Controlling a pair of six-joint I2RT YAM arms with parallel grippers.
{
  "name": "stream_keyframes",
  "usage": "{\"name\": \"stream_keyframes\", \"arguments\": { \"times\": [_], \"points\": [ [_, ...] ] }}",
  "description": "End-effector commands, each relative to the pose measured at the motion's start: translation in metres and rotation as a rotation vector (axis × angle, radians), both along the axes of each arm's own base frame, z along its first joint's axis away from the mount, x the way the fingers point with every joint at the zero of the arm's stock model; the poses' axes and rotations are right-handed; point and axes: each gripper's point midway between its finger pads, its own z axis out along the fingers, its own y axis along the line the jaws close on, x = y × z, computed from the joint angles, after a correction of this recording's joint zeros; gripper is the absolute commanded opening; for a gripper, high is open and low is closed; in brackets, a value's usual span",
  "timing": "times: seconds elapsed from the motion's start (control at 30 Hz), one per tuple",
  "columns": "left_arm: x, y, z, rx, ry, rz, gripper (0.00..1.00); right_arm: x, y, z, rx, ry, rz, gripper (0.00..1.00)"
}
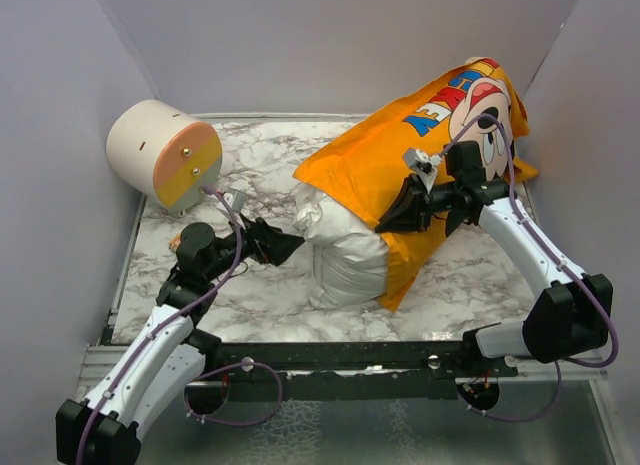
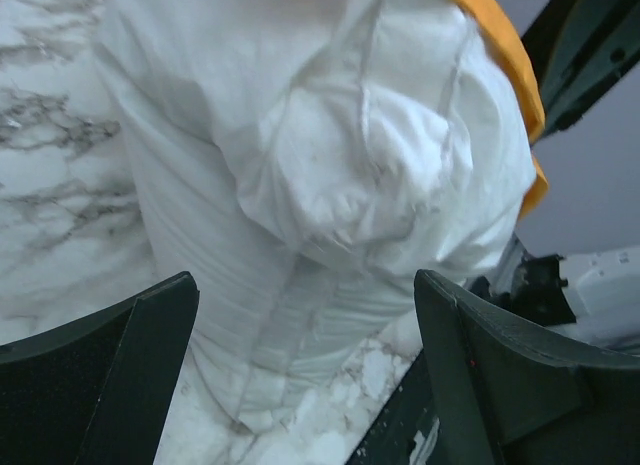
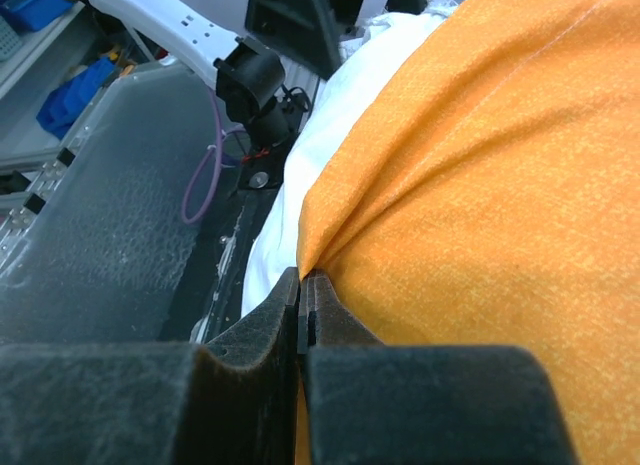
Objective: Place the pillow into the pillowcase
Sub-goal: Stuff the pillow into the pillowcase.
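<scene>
**Pillow partly cased, left pincer gaping wide**

Nearest the arms, a strip of bare marble worktop (image 1: 250,305) is lying free along the front rail. Just beyond it the left pincer (image 1: 288,245) is standing with its jaws spread wide, pointing at the pillow's bare end just beside it. The pillow (image 1: 345,255) is sitting mid-worktop, its near white end bulging out of the pillowcase (image 1: 390,150) while the rest is lying covered. The right pincer (image 1: 390,220) is clamping tight on the orange edge where it is meeting the white fabric. Farther back, the case is rising into the far right corner, close against the wall. Far left, a cream-and-orange cylinder (image 1: 163,153) is lying well apart, with open marble between.
</scene>
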Motion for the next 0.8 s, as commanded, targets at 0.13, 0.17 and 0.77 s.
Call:
{"name": "stream_keyframes", "arguments": {
  "times": [0.13, 0.17, 0.77],
  "points": [
    [-0.059, -0.051, -0.029, 0.110, 0.031, -0.178, 0.91, -0.003, -0.009, 0.001, 0.032, 0.001, -0.004, 0.01],
    [-0.062, -0.058, -0.033, 0.144, 0.016, -0.175, 0.92, -0.002, -0.010, 0.000, 0.030, 0.004, -0.008, 0.01],
    [-0.039, -0.087, -0.045, 0.188, -0.096, -0.088, 0.97, -0.005, -0.015, -0.004, 0.041, 0.014, -0.019, 0.01]
  ]
}}
